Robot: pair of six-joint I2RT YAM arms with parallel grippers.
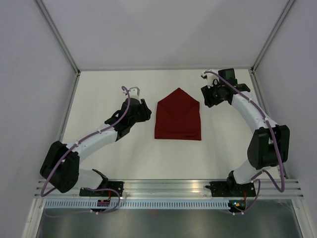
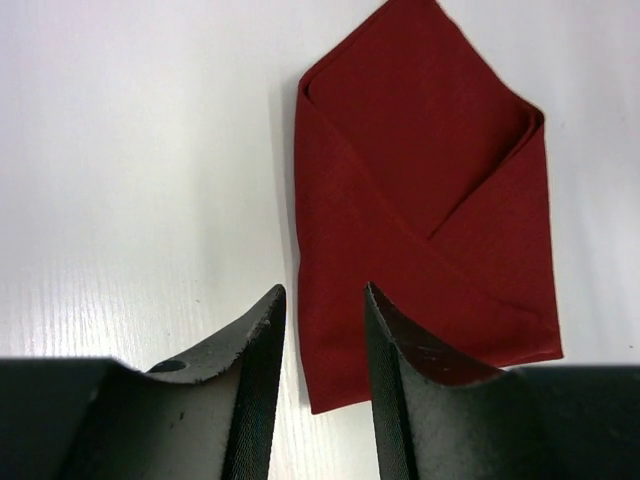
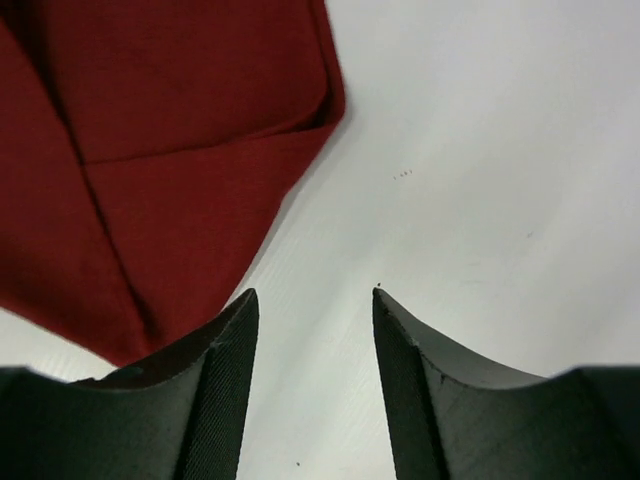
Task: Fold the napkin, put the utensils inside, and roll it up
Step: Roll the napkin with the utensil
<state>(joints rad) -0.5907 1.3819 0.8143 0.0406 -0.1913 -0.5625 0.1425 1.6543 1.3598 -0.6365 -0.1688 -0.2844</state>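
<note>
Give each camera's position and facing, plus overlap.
Top external: overhead at the near edge, looking down on table, left arm, right arm, folded napkin.
Left wrist: on left arm, looking past the left fingers at the napkin.
Right wrist: on right arm, past the right fingers at the napkin's corner.
Shared: napkin in all three.

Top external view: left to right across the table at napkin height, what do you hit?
left gripper → napkin → right gripper. Both grippers stand open beside the folded cloth, one on each side, holding nothing.
</note>
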